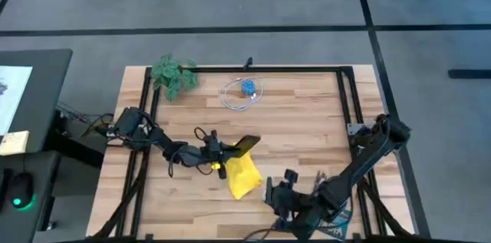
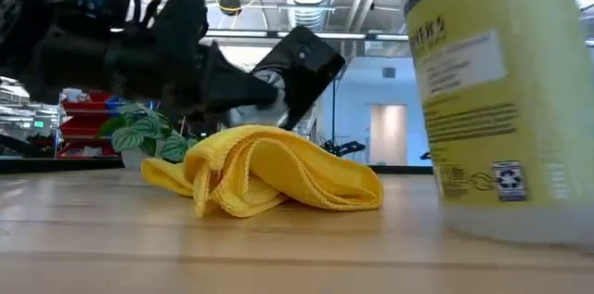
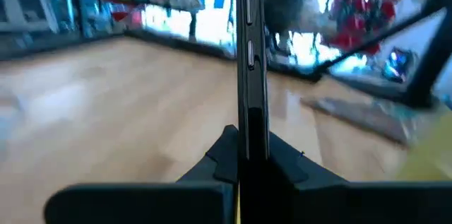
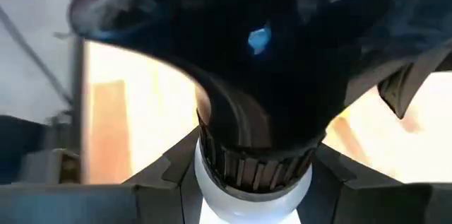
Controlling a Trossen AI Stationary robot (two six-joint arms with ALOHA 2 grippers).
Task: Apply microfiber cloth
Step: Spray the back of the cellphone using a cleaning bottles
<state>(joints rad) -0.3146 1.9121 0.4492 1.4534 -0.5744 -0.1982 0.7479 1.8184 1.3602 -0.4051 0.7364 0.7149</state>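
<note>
Our left hand [image 1: 224, 151] grips a black smartphone [image 1: 245, 145] just above the crumpled yellow microfiber cloth [image 1: 242, 175].

From above we see the cloth lying bunched on the wooden surface [image 1: 307, 120], a little toward the front from its middle and roughly midway between our two arms; at table height it shows as a folded heap [image 2: 269, 178] with the phone [image 2: 302, 70] tilted over it. Our left fingers [image 3: 219, 157] are clamped on the phone's edge [image 3: 251, 75]. Our right hand [image 1: 282, 189] sits close to the cloth's right, closed around the ribbed neck of a white bottle [image 4: 251, 174]. A yellow-labelled canister [image 2: 501, 90] stands in the foreground of the table-height view. A leafy plant [image 1: 173, 74] and a coiled cable [image 1: 242, 93] lie farther back.
</note>
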